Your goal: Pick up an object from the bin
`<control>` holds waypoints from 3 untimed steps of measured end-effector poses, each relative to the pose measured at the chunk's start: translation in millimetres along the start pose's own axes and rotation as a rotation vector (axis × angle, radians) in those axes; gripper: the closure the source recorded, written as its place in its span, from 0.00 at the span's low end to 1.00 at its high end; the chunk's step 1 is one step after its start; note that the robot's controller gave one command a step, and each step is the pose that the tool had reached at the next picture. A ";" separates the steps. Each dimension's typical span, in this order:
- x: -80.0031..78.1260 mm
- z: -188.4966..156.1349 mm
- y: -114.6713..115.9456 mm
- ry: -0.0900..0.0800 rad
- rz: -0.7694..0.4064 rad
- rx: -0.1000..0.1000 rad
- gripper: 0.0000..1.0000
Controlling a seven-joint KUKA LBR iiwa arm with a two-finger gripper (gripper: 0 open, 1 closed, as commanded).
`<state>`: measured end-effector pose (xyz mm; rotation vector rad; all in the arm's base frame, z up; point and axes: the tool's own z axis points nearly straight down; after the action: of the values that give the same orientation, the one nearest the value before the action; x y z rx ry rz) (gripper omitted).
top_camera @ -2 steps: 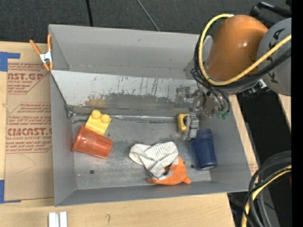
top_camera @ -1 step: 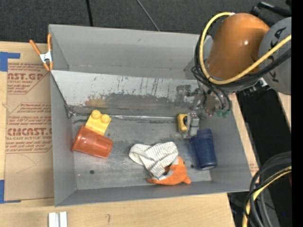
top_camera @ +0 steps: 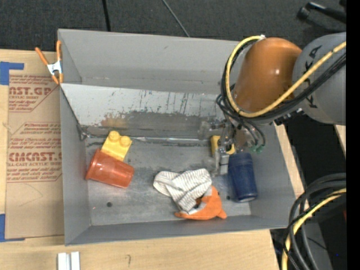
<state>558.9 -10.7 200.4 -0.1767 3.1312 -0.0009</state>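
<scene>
My gripper (top_camera: 221, 163) reaches down on the right side of the bin, its fingertips low near the floor. Directly to its right lies a dark blue cylinder (top_camera: 242, 176), close against the fingers. To its left and a little nearer the front sits a crumpled white-grey cloth (top_camera: 183, 187) with an orange floppy piece (top_camera: 207, 208) tucked under its front edge. A yellow object shows at the fingers, partly hidden by them.
A yellow building block (top_camera: 116, 145) and an orange translucent cup (top_camera: 109, 170) on its side lie at the left of the bin. The arm's orange dome and cables hang over the right rim. Bare floor stretches across the back and middle.
</scene>
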 end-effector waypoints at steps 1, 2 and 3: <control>35.8 36.2 24.4 0.003 -0.140 -0.001 0.00; 29.5 63.9 19.8 0.003 -0.213 -0.001 0.00; 19.9 128.5 20.4 0.002 -0.184 -0.003 0.00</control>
<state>537.5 7.3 71.8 -0.4637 3.1039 0.0021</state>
